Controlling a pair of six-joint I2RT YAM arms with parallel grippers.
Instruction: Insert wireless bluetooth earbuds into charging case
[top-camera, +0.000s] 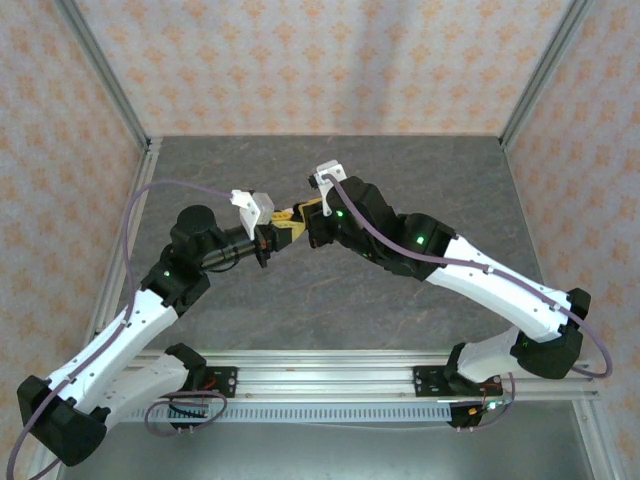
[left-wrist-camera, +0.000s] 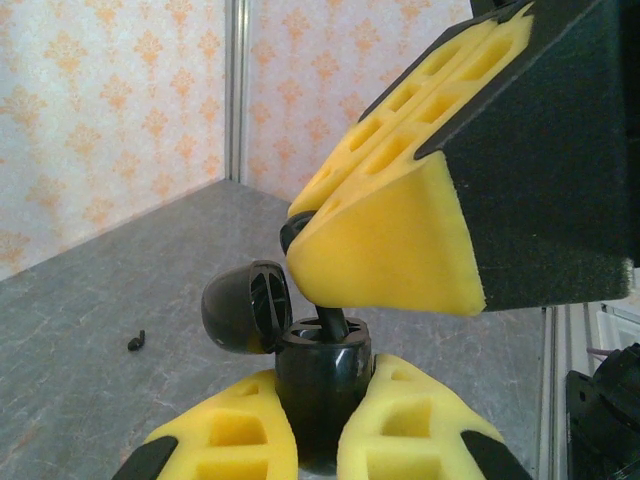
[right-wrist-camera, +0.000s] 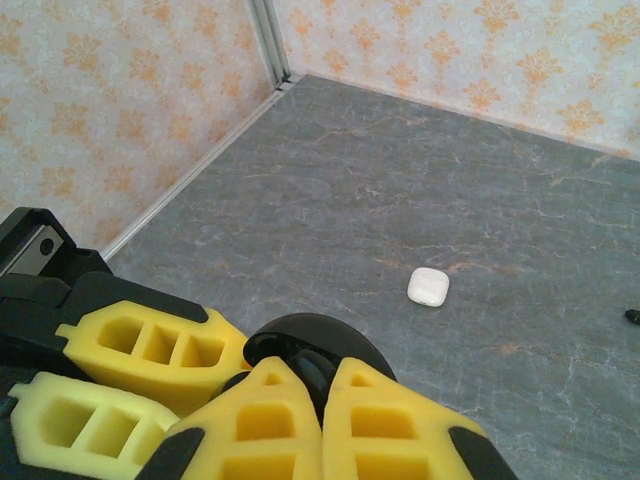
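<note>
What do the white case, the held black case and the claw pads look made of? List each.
White case: probably plastic, smooth; too small to judge gloss.
Black case: likely hard plastic, glossy, sharp highlights.
Claw pads: apparently foam, matte yellow, open cells.

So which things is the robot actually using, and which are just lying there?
Using:
- black case with its lid open, held by the left gripper
- black earbud, stem in the case, held by the right gripper

Just lying there:
- small white case on the table
- tiny black speck
</note>
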